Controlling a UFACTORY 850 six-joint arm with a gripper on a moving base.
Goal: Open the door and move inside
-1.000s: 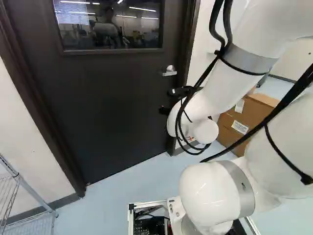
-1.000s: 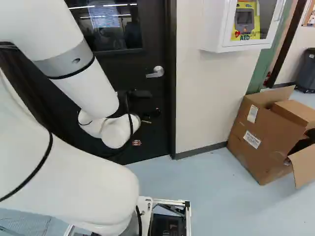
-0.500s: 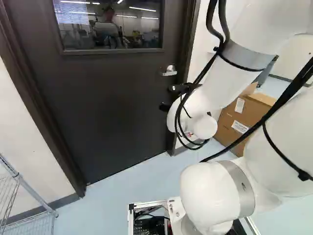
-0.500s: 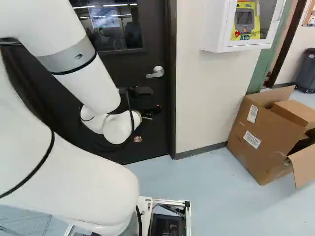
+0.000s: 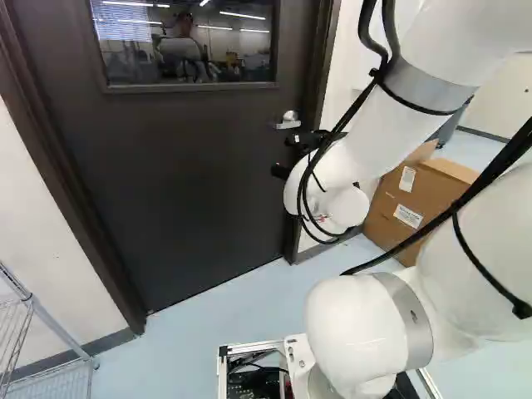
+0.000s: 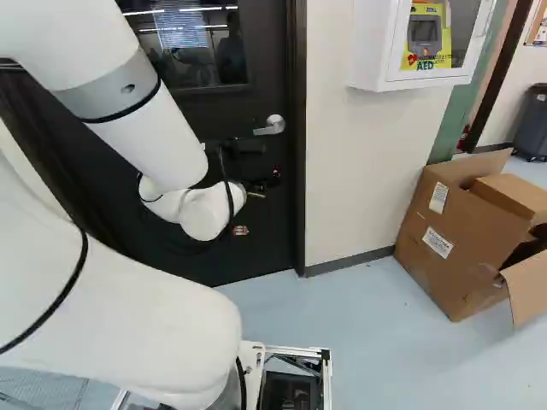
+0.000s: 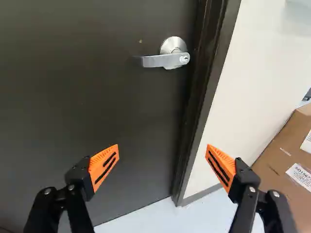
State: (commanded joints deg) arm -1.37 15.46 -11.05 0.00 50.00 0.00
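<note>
Wrist view: gripper [image 7: 162, 150] is wide open, nothing held. Lever handle [image 7: 167, 60] sits ahead of it, beyond the fingertips, on a shut door [image 7: 87, 97], close by the door frame [image 7: 206, 97]. No contact with the lever that I can see. My main worry is alignment: the open span straddles door and frame, one finger in front of the door, the other out toward the wall [image 7: 252, 87]. Pushing straight in from here would likely jam the outer finger on frame or wall and miss the lever. I'd judge we're at the approach step; next I want to raise the gripper and shift it toward the lever's free end before going in. Gripping near the rose would leave little leverage, and the pads could slip off smooth metal as it turns. If the lever isn't fully down, the latch holds and any base motion loads the arm [image 5: 374, 154]. Can't tell swing direction or whether it's locked, so I'd go gently on the first try. Later, driving through off-centre could catch an elbow on the frame; the wire rack [image 5: 29, 307] and cardboard box [image 6: 453, 243] limit wide turns.
</note>
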